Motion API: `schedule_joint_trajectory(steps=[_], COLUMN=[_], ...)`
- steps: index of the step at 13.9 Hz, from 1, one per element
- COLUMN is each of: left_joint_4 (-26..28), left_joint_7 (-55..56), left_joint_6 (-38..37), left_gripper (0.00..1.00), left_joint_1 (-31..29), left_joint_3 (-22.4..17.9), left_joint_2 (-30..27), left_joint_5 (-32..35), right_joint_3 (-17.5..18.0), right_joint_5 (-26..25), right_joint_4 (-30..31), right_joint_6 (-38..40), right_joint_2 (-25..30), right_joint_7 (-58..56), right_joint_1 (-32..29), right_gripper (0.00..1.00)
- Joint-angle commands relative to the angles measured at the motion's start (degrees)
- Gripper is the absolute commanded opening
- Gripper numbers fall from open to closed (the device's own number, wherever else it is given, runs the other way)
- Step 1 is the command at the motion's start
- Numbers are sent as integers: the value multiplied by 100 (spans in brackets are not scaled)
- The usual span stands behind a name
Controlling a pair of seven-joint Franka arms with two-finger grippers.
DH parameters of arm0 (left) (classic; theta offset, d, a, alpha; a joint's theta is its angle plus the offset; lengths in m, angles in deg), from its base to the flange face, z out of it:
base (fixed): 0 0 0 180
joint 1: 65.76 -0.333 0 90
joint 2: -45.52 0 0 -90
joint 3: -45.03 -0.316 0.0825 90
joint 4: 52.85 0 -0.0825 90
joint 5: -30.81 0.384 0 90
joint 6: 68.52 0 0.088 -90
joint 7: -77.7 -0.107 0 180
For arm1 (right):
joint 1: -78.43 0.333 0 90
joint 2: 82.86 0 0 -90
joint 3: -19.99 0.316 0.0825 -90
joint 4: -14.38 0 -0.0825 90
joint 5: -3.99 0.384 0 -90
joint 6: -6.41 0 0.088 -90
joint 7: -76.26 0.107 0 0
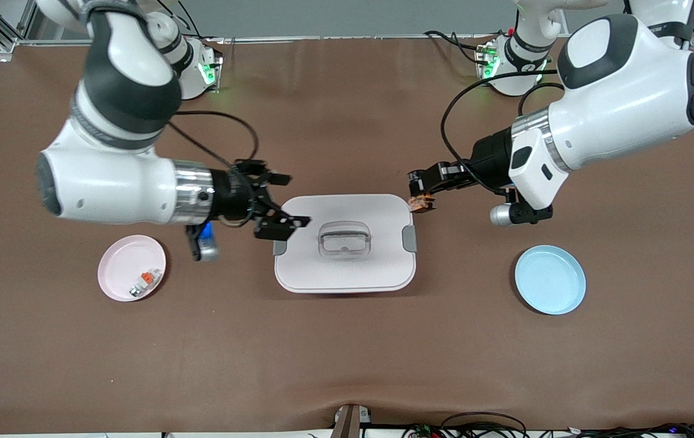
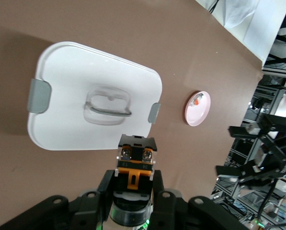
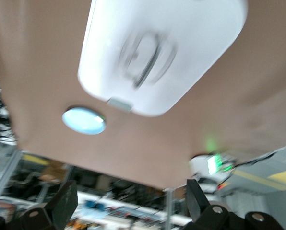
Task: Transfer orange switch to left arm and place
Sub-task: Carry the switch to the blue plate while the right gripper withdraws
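We are midway: our left tool grips the orange switch in the air at the white box's edge, while our right tool, fingers spread and empty, draws back after the handover.

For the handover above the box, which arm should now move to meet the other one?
Neither, the handover is done: the right gripper is open and empty over the box edge, while the left gripper is shut on the orange switch.
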Motion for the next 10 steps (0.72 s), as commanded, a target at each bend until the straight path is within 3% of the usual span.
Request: schedule_joint_trajectory(steps=[1, 10], left_joint_4=[34, 429], left_joint_7=[117, 161], left_joint_6=[-371, -539], left_gripper=[0, 0], left_joint_1=[-218, -737], left_joint_3=[-1, -1], left_joint_2=[-155, 327], left_joint_5=[602, 3494], right_joint_3=[94, 85], right_joint_5=[-641, -2680], right_joint_4=[3, 82], right_joint_6=[626, 1445], right_joint_2=[117, 249], right_joint_7=[-950, -4394], right_joint_1=[-367, -1291], right_gripper=[100, 100])
